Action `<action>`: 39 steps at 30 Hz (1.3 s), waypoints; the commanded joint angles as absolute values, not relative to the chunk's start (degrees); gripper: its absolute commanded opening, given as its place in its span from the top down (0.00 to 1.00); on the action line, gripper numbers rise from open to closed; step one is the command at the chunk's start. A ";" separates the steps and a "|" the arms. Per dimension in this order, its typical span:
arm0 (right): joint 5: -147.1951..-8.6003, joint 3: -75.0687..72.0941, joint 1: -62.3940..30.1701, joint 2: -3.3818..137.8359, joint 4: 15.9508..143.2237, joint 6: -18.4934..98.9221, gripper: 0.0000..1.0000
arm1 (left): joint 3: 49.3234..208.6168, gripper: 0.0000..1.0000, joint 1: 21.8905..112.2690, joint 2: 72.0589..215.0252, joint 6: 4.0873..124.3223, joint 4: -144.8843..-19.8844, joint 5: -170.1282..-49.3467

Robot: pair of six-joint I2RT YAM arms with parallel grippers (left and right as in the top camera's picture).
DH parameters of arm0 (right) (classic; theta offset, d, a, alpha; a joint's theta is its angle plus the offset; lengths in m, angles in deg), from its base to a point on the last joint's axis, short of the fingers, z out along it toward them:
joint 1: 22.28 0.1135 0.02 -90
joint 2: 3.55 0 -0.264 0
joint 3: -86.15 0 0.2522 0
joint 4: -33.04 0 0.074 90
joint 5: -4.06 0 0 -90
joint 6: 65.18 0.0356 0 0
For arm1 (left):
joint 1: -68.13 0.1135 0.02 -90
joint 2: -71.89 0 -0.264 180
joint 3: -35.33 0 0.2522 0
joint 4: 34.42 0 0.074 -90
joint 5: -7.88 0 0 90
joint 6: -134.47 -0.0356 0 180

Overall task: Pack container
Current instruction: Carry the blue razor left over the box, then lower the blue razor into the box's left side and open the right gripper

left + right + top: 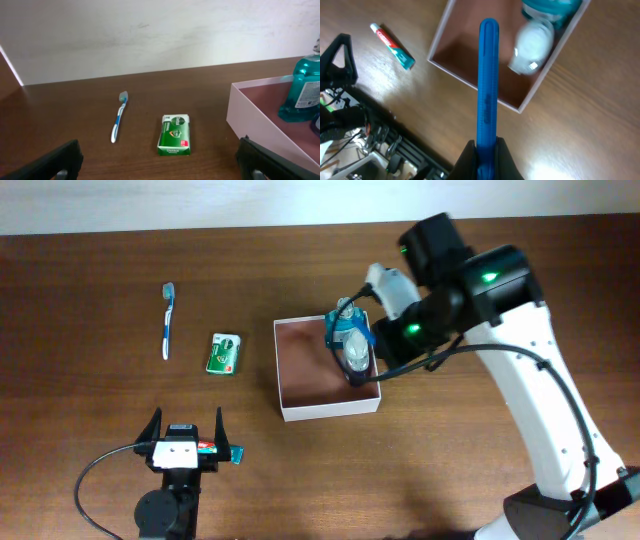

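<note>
The container (305,365), a white-walled box with a reddish-brown floor, sits mid-table. A teal bottle (347,328) with a white cap stands in its back right corner, also seen in the left wrist view (304,90). My right gripper (355,362) hovers over the container's right side, shut on a long blue plastic item (488,80) that points out over the container floor (462,55). My left gripper (185,442) rests open and empty near the front left; its fingers (55,160) frame a toothbrush and a green packet on the table.
A blue and white toothbrush (168,320) and a green flat packet (224,352) lie left of the container. A small toothpaste tube (232,452) lies beside the left gripper. The pale wall runs along the table's far edge.
</note>
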State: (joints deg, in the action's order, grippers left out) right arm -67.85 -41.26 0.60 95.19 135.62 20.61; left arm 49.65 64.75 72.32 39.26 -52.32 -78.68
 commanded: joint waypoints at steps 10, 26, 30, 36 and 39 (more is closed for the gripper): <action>-71.35 -27.18 11.94 96.18 112.69 38.51 0.96 | 49.63 0.00 64.53 72.41 38.12 -52.71 -78.20; -90.74 -17.39 19.61 97.36 97.89 52.43 0.96 | 49.63 0.01 64.53 72.41 38.14 -52.74 -78.20; -90.74 -15.25 20.53 97.55 94.40 52.59 0.96 | 49.63 0.01 64.53 72.41 38.14 -52.71 -78.20; -90.74 -14.87 20.84 99.63 93.26 52.59 0.96 | 49.63 0.00 64.53 72.41 38.14 -52.71 -78.20; -90.72 -14.85 20.86 101.16 92.80 52.78 0.96 | 49.63 0.01 64.53 72.41 38.14 -52.71 -78.20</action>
